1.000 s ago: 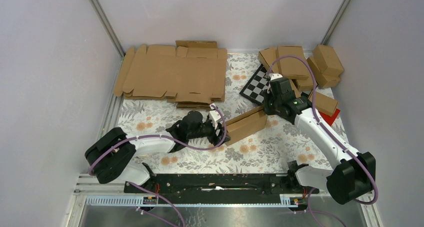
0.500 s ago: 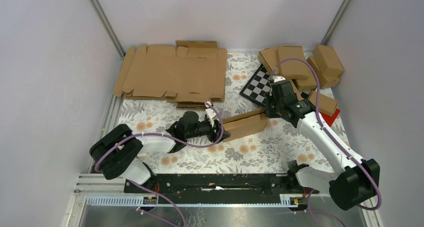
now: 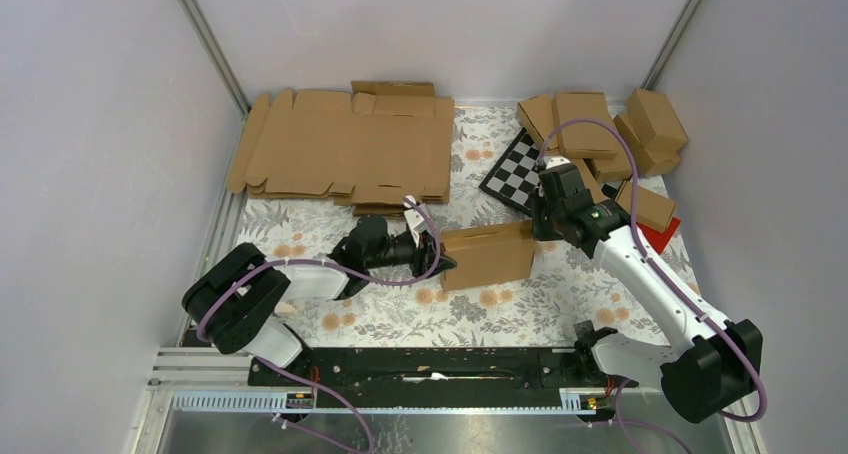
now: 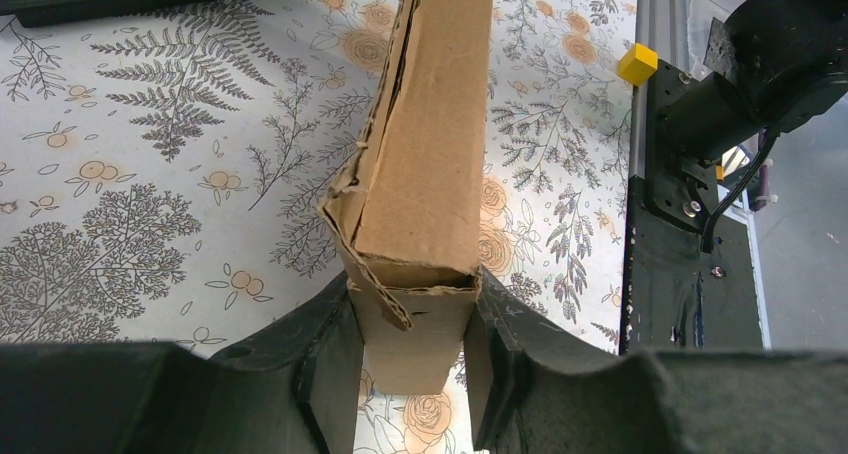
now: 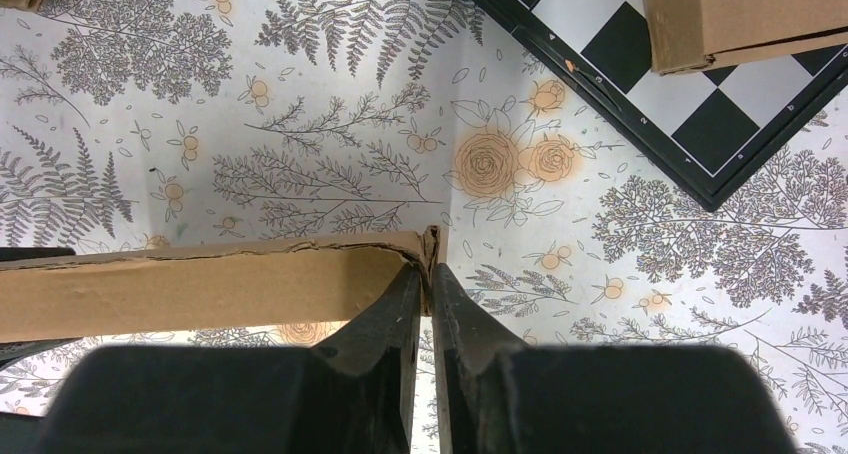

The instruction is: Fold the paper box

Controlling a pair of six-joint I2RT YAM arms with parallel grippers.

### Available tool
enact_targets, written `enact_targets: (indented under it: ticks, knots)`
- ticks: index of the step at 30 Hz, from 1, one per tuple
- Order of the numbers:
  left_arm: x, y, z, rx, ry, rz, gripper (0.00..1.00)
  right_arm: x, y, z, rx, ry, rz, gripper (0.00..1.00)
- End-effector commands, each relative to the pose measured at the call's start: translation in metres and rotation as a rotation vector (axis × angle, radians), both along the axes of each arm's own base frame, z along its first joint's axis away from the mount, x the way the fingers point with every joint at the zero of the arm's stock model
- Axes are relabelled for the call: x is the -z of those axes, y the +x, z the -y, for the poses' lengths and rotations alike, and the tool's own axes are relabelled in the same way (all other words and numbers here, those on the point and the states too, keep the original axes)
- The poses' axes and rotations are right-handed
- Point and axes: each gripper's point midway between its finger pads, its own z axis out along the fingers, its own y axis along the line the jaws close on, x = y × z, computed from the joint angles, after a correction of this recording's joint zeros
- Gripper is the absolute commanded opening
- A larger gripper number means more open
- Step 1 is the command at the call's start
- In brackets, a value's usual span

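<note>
Since a second ago the plain brown cardboard paper box (image 3: 487,256) has swung from a low, slanted lie to standing on its long edge, and the left gripper (image 3: 434,253) has closed in on it. A white floral-patterned surface (image 3: 560,294) carries everything. Flat brown cardboard blanks (image 3: 345,154) lie stacked at the far left. A pile of folded brown cartons (image 3: 600,124) sits at the far right, partly on a black-and-white chequered board (image 3: 510,169). The paper box stands mid-surface between the arms. The left gripper clamps its left end, one finger on each side. The right gripper (image 3: 535,236) pinches a thin flap at its right end.
</note>
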Motion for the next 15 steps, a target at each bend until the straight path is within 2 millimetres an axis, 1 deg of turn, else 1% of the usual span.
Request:
enact_targets:
  ticks: [1, 4, 10, 15]
  knots:
    - [-0.020, 0.006, -0.002, -0.013, -0.051, 0.070, 0.25, 0.000, -0.003, 0.009, 0.011, -0.056, 0.002, 0.15]
    - [-0.020, 0.006, -0.003, -0.018, -0.051, 0.079, 0.25, 0.003, -0.004, 0.008, 0.020, -0.041, 0.005, 0.15]
    - [-0.021, 0.006, -0.006, -0.026, -0.050, 0.090, 0.24, 0.012, -0.009, 0.000, 0.056, 0.044, 0.013, 0.15]
    - [-0.021, 0.005, -0.006, -0.024, -0.047, 0.094, 0.22, 0.016, -0.012, -0.011, 0.064, 0.126, 0.017, 0.14]
